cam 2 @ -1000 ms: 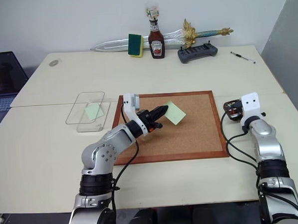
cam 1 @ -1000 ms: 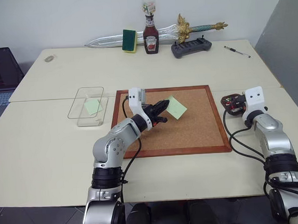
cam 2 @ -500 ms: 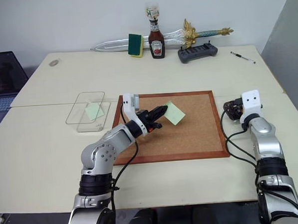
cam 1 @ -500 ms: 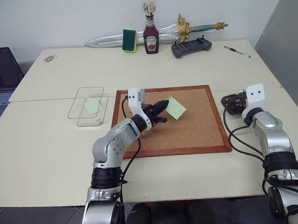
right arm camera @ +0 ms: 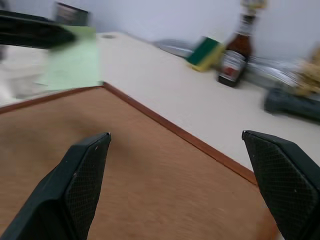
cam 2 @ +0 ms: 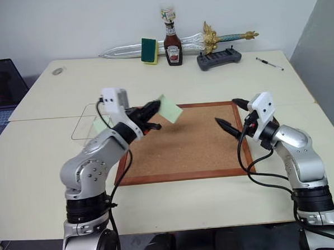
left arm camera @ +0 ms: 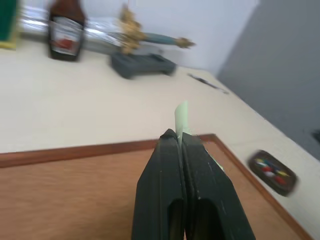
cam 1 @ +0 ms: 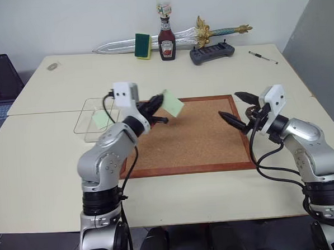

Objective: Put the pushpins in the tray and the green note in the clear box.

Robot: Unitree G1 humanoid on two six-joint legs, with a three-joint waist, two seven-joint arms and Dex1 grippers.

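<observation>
The left claw (cam 1: pixel 156 110) was closed tight on one edge of the green note (cam 1: pixel 172 103), holding it in the air above the left part of the far edge of the corkboard (cam 1: pixel 207 135). In the left wrist view the note (left arm camera: pixel 182 118) stood edge-on, a thin strip rising from between the two black fingers (left arm camera: pixel 167 170) pressed together. The clear box (cam 1: pixel 90 124) lay on the table just beside the corkboard, on the far side of the left arm from the note; a second pale green sheet (cam 1: pixel 101 118) lay inside it.

The right claw (cam 1: pixel 240 107) hung above the right edge of the corkboard with its fingers spread wide and nothing between them. In the right wrist view its two fingertips (right arm camera: pixel 85 170) stood far apart over the cork, and the note (right arm camera: pixel 72 62) showed ahead of them, held by the other claw (right arm camera: pixel 35 32).

The tray (left arm camera: pixel 272 171) sat on the table past the far right corner of the corkboard as seen from the left wrist, with small coloured pushpins (left arm camera: pixel 268 167) inside it, too blurred to count.

Well beyond both claws, along the back of the table, were a ketchup bottle (cam 1: pixel 166 40), a sponge (cam 1: pixel 142 45), a toy sword (cam 1: pixel 207 32), a dark controller (cam 1: pixel 211 52) and a pen (cam 1: pixel 262 56).
</observation>
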